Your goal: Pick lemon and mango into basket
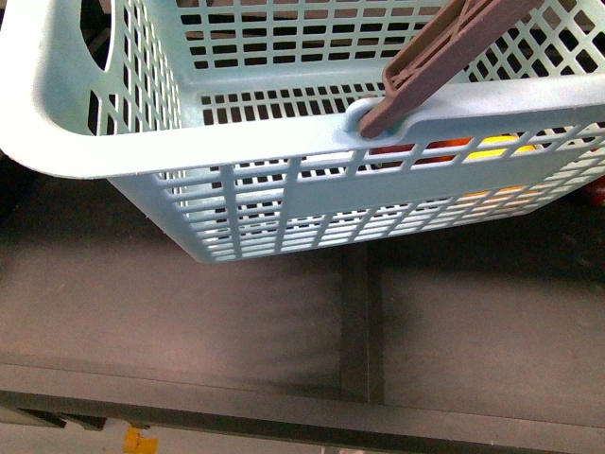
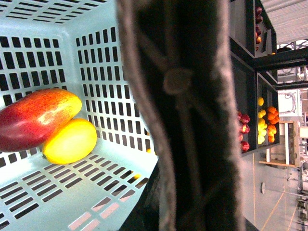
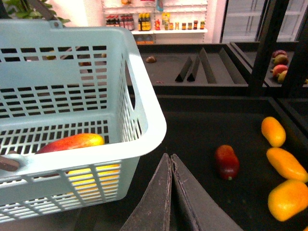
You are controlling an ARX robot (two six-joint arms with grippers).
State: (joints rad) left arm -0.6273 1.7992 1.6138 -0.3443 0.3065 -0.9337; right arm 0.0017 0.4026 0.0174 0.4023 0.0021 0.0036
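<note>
In the right wrist view, the right end effector (image 3: 171,166) sits at the bottom centre of the frame, its two dark fingers pressed together to a narrow point and holding nothing. It lies just outside the near corner of the basket (image 3: 149,115), which fills the left half of that frame.

Inside the basket, the mango (image 2: 36,118) and the lemon (image 2: 71,141) lie touching on the floor at the left of the left wrist view. The mango's long axis runs slantwise from lower left to upper right, its yellow end uppermost, and the lemon is tucked under that end. So both fruits already look to be where the task wants them.

The left end effector cannot be read: a blurred dark band down the middle of its own view hides it, so whether it is wide or narrow I cannot tell.

Farther off, on the dark shelf (image 3: 202,139) at the right, a red fruit (image 3: 226,161) and some orange ones (image 3: 284,163) lie well apart from the basket.
</note>
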